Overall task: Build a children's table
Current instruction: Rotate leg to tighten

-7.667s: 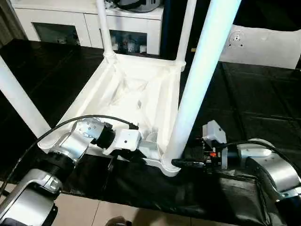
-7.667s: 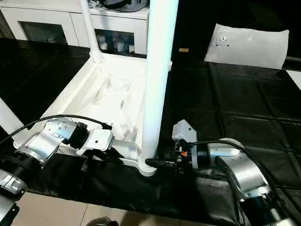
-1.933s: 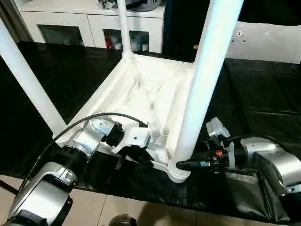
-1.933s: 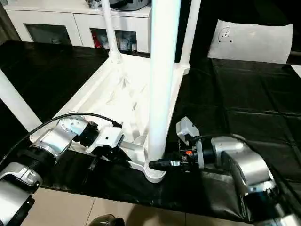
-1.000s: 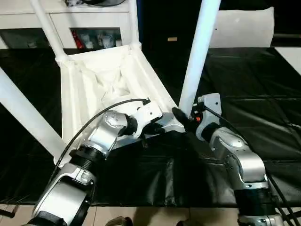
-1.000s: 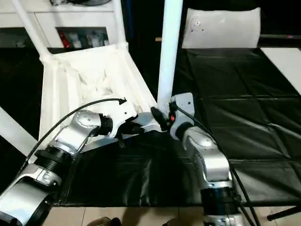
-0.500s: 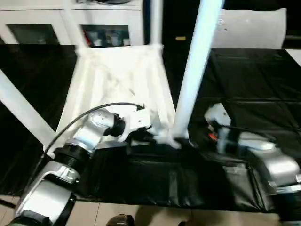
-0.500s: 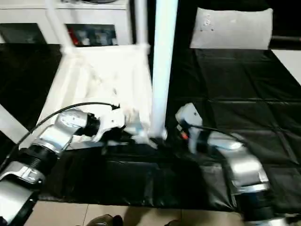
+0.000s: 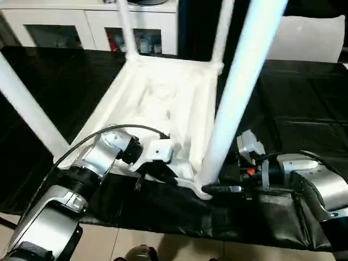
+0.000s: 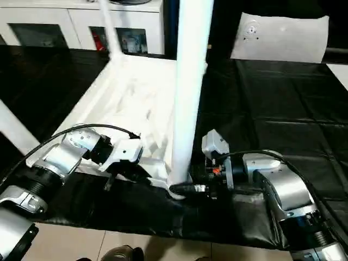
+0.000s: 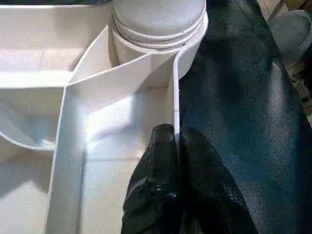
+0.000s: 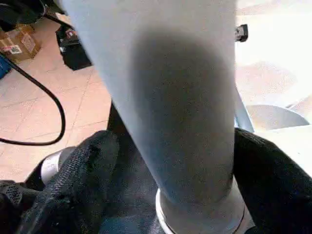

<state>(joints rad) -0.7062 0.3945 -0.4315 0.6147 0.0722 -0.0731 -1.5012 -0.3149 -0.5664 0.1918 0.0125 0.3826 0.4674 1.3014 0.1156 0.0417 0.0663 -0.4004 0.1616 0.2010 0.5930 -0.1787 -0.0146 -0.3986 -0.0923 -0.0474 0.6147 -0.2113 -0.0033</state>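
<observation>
The white tabletop [image 9: 163,103] lies upside down on the black sheet, ribbed underside up. All of its legs stand in the corner sockets. My left gripper [image 9: 163,171] is shut on the thin front rim wall [image 11: 174,97], one finger on each side, just beside the near corner socket [image 11: 158,24]. The near-right leg [image 9: 239,92] rises from that socket. My right gripper [image 9: 215,189] is closing around the leg's base; in the right wrist view a black finger [image 12: 83,175] is on each side of the tube [image 12: 165,97].
A black sheet [image 9: 293,109] covers the work surface, ending near the tiled floor [image 9: 136,244] in front. White cabinets [image 9: 81,27] stand at the back. A small white panel with holes [image 10: 283,38] lies at the back right. The left leg [image 9: 27,103] slants up close to my left arm.
The whole picture has swung and settled, so the camera moved. The left gripper keeps the same hold on the rim, and the right one is closing around the leg base.
</observation>
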